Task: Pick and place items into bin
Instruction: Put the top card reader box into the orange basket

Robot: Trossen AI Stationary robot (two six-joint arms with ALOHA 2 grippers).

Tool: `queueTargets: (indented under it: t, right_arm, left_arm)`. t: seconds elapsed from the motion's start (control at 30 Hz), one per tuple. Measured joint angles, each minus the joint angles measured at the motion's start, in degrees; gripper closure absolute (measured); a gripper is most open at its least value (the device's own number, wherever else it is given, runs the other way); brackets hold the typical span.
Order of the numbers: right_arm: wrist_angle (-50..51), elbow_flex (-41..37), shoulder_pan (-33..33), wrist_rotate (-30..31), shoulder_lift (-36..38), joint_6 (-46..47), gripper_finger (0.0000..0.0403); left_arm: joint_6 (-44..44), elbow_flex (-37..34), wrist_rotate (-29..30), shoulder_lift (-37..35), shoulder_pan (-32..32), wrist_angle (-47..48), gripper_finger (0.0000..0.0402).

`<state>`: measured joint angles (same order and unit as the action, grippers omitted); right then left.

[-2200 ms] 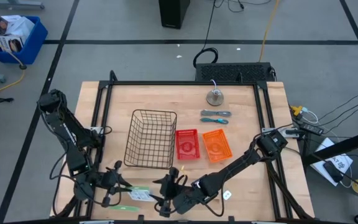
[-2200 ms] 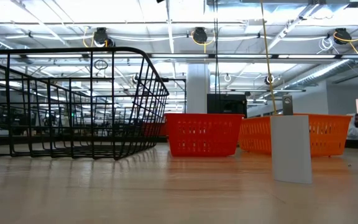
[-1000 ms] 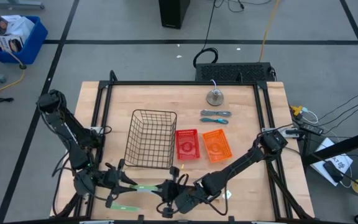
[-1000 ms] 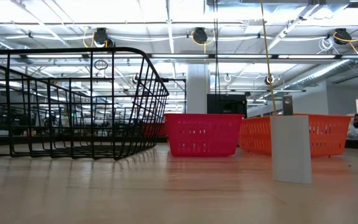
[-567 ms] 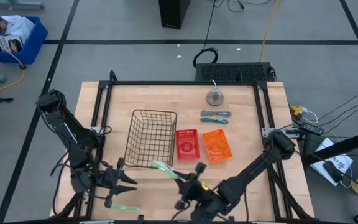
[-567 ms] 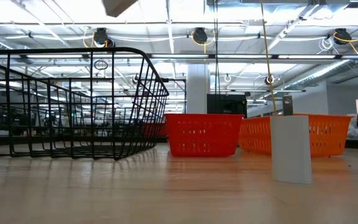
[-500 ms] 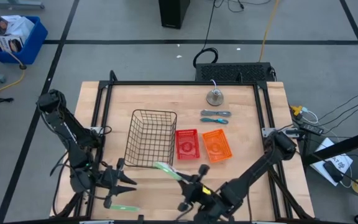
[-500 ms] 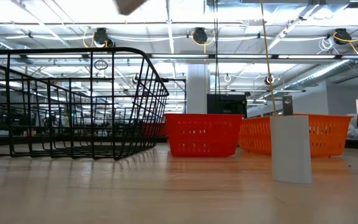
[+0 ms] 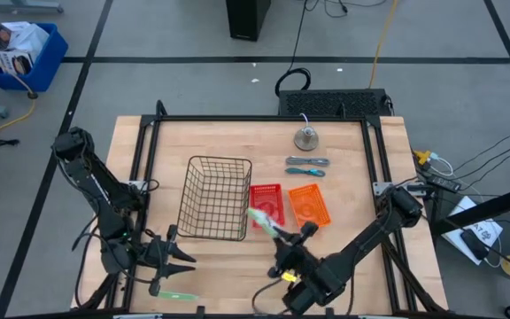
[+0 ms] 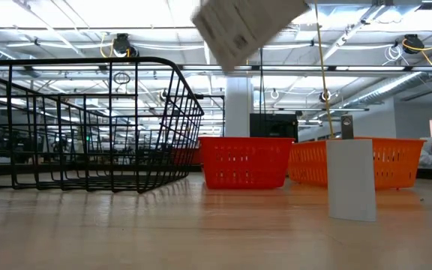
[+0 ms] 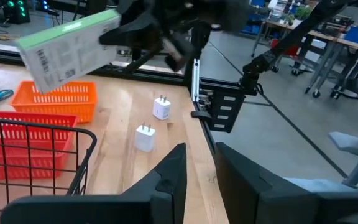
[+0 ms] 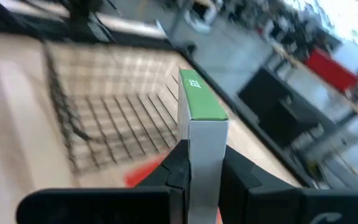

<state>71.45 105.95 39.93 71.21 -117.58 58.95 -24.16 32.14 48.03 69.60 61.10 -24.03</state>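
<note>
The right tool [image 9: 277, 232] is clamped on a thin pale-green box [image 9: 261, 220], its two dark fingers [image 12: 178, 163] pressed against the box's flat white sides, with the green edge facing up in the right wrist view. The box is held tilted in the air, clear of the bench [image 9: 343, 213]. It reaches out ahead of the tool, above the gap between the black wire basket [image 9: 215, 197] and the red tray [image 9: 267, 205]. In the low view the box [image 10: 246, 26] hangs high, off to one side of the basket's rim [image 10: 88, 64].

The left tool [image 9: 168, 260] sits near the front left corner of the bench with its fingers [image 11: 169, 180] spread apart and nothing between them. A second pale-green box [image 9: 177, 295] lies flat on the bench just in front of it.

Ahead of the left tool, two small white plug blocks [image 11: 153, 123] stand close together on the bench, beyond the corner of the basket. An orange tray [image 9: 309, 206] lies beside the red one, on the side away from the basket. Beyond the trays, two bundled cables, one grey and one blue, lie side by side, and a round metal weight [image 9: 305, 138] stands just past them, well apart from both grippers.
</note>
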Motion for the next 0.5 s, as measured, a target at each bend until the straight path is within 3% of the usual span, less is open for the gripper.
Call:
queueTargets:
  t: [0.17, 0.4, 0.5]
  right_arm:
    - [19.0, -0.2, -1.6, -10.5, 0.0, 17.9, 0.0366]
    - [18.4, -8.3, -5.5, -20.5, 2.4, 13.8, 0.0366]
    - [18.5, -12.3, -6.4, -21.1, 2.9, 13.4, 0.0366]
  left_arm:
    - [0.0, 0.0, 0.0, 0.0, 0.0, 0.0, 0.0314]
    - [-0.1, 0.0, 0.0, 0.0, 0.0, 0.1, 0.0314]
    - [-0.1, 0.0, 0.0, 0.0, 0.0, 0.0, 0.0314]
